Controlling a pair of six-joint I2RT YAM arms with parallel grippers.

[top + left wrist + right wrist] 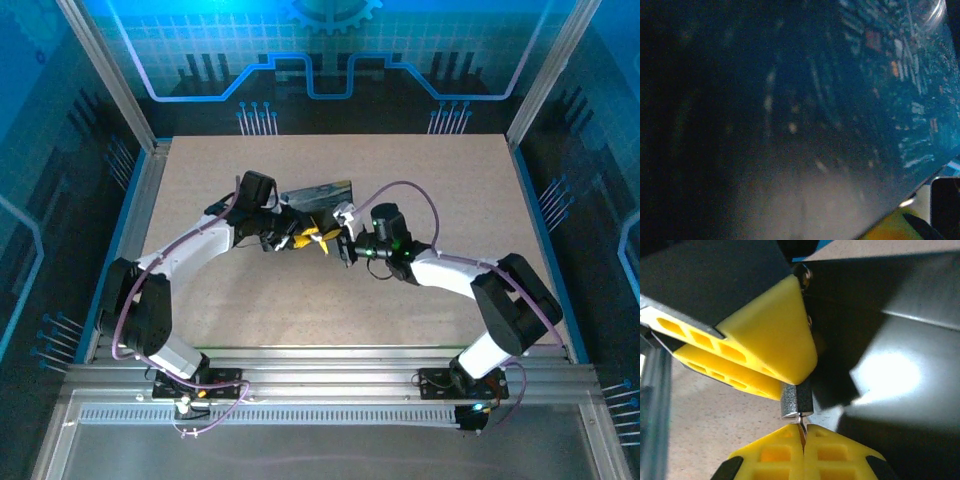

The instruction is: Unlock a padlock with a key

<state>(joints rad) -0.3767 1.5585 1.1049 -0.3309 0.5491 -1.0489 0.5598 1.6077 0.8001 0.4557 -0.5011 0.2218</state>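
The padlock [796, 400], a small grey textured block, is clamped between the yellow fingers [770, 335] of my left gripper [298, 239], which reach in from the upper left of the right wrist view. My right gripper [803, 429] is shut on the key [801, 422]. Just a thin silvery sliver of the key pokes out between the yellow fingertips, and its tip touches the padlock's lower face. In the top view the two grippers meet nose to nose at mid-table, with my right gripper [328, 243] directly right of the left one. The padlock's shackle is hidden.
The dark-blue painted tin [318, 195] lies right behind the grippers, its glossy side [900, 375] close to the right of the padlock. Its blurred blue surface [840, 100] also stands close before the left wrist camera. Bare tabletop [420, 180] surrounds it, bounded by aluminium rails.
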